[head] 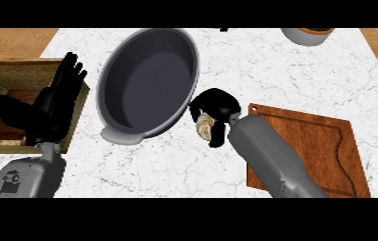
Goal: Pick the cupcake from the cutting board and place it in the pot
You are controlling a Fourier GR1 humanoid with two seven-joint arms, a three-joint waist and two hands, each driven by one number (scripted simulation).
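Black and straight-fingered, the left hand (63, 92) is resting open at the view's left edge, over a wooden compartment, holding nothing. Next comes the wide, dark grey oval metal pot (118, 130), lying empty on the white marble counter (170, 170). Just right of its rim, the right hand (214, 107) is curling round the pale, tan-wrapped cupcake (204, 125), carrying it between pot and brown wooden cutting board (317, 140). The pick looks done; moving over the pot and releasing are remaining.
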